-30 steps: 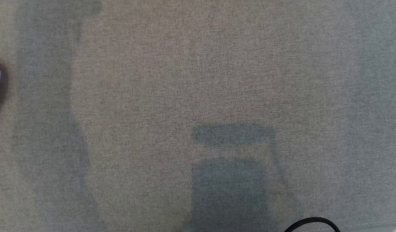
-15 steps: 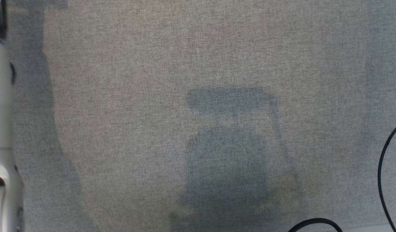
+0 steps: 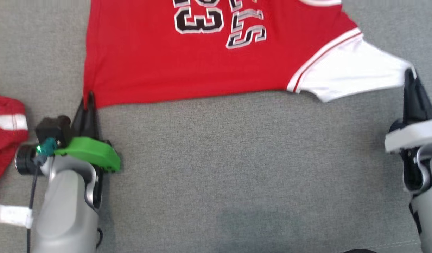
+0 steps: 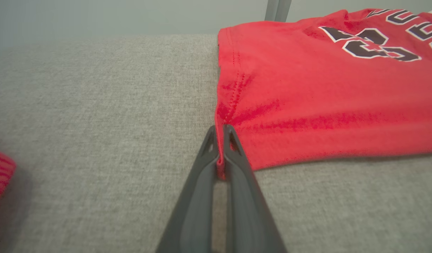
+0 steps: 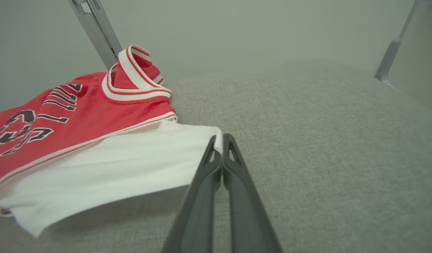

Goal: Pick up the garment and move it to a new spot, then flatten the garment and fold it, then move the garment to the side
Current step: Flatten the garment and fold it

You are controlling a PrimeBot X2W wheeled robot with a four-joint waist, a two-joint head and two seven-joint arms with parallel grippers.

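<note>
Shifting of garment and arms since the earlier frame, not of head camera: now taking in garment and both arms. Lying spread, number side up, on grey fabric counter, toward far side. Pinching red hem corner with left pincer, shut on cloth; pinching white sleeve tip with right pincer, likewise shut. Gripping opposite ends, likely for pulling taut and flattening before folding. Leaving second red striped cloth well apart at left.
</note>
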